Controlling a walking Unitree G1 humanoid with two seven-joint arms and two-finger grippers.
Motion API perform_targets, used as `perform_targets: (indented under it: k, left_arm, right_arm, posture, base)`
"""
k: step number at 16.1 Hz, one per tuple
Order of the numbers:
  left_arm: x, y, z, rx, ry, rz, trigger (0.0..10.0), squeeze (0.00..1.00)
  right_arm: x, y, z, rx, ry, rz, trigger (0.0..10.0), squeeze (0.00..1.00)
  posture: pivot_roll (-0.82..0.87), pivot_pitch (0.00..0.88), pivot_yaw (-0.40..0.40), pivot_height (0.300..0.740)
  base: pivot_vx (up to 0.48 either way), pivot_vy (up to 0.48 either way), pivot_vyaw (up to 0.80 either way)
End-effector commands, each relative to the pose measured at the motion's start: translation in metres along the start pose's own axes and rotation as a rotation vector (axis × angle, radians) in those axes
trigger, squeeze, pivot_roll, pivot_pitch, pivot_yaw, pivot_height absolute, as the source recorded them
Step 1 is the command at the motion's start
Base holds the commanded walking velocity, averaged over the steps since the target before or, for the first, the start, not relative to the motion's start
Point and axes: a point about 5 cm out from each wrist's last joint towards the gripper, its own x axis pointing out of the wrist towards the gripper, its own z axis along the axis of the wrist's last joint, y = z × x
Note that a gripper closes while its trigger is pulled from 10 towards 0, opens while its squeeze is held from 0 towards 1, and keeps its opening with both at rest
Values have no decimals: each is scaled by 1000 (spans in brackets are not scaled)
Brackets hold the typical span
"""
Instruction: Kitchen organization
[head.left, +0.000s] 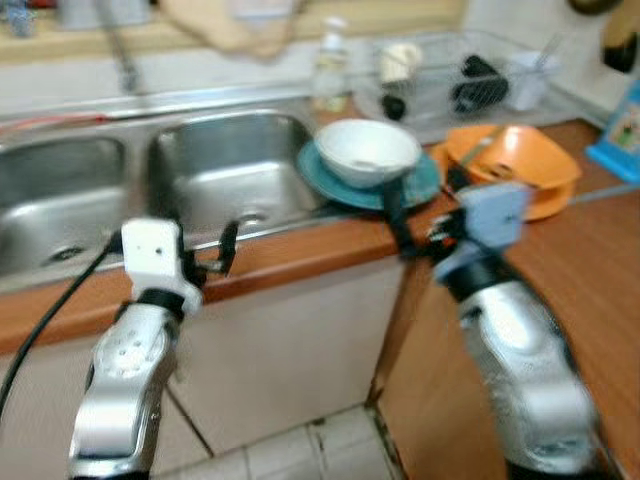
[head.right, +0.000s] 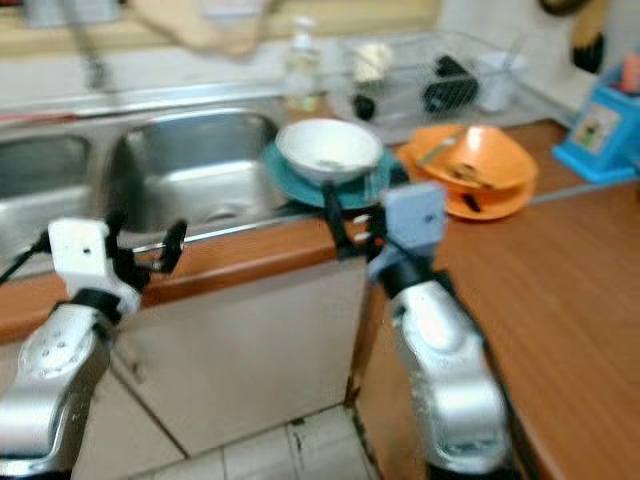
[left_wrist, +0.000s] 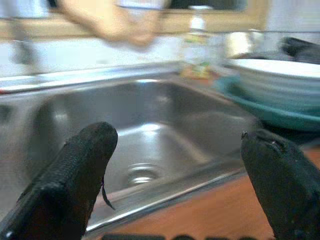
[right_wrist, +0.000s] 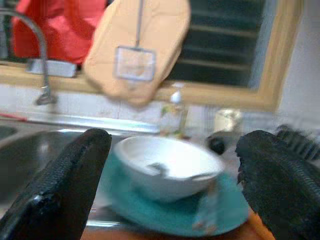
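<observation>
In the left eye view, a steel double sink (head.left: 230, 165) is seen across the upper left of the frame, set in a brown worktop (head.left: 590, 270). A white bowl (head.left: 367, 150) is seen at upper centre, resting on a teal plate (head.left: 420, 185) at the sink's edge. To their right, orange dishes (head.left: 520, 165) are stacked, and a wire rack (head.left: 450, 80) is placed behind. The left gripper (head.left: 205, 260) is held at centre left over the worktop's front edge, jaws apart. The right gripper (head.left: 415, 225) is raised at centre, just before the plate.

In the right eye view, a blue object (head.right: 600, 135) is shown at the far right edge.

In the left wrist view, the sink basin and its drain (left_wrist: 142, 173) are framed between two spread black fingers (left_wrist: 75, 180).

In the right wrist view, bowl and plate are seen at lower centre between fingers (right_wrist: 65, 185) held wide apart; a tap (right_wrist: 42, 55) is seen upper left and a bottle (right_wrist: 172, 117) behind the bowl
</observation>
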Motion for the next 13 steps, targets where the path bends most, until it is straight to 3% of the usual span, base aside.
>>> perform_targets:
  k: [1,6,7,8,13]
  left_arm:
    - [-1,5,9,18,-26,3,10000,0]
    - [7,0,30,56,-79,-42,10000,0]
    - [9,-1,31,61,-81,-46,10000,0]
    - [10,-1,32,62,-82,-48,10000,0]
    - [13,-7,35,74,-68,-109,10000,0]
  right_arm:
    - [0,0,8,18,-30,12,10000,1000]
    - [6,-8,19,77,-28,-2,10000,1000]
    - [8,-9,20,82,-26,-2,10000,671]
    - [9,-11,21,88,-26,-7,10000,0]
    - [10,-20,23,154,23,-18,10000,0]
  posture:
    - [-25,0,31,740]
    - [-24,0,24,740]
    - [-20,0,21,740]
    - [-20,0,22,740]
    - [-19,0,26,740]
  base:
    - [356,0,0]
    - [346,0,0]
    - [334,0,0]
    - [326,0,0]
    - [122,0,0]
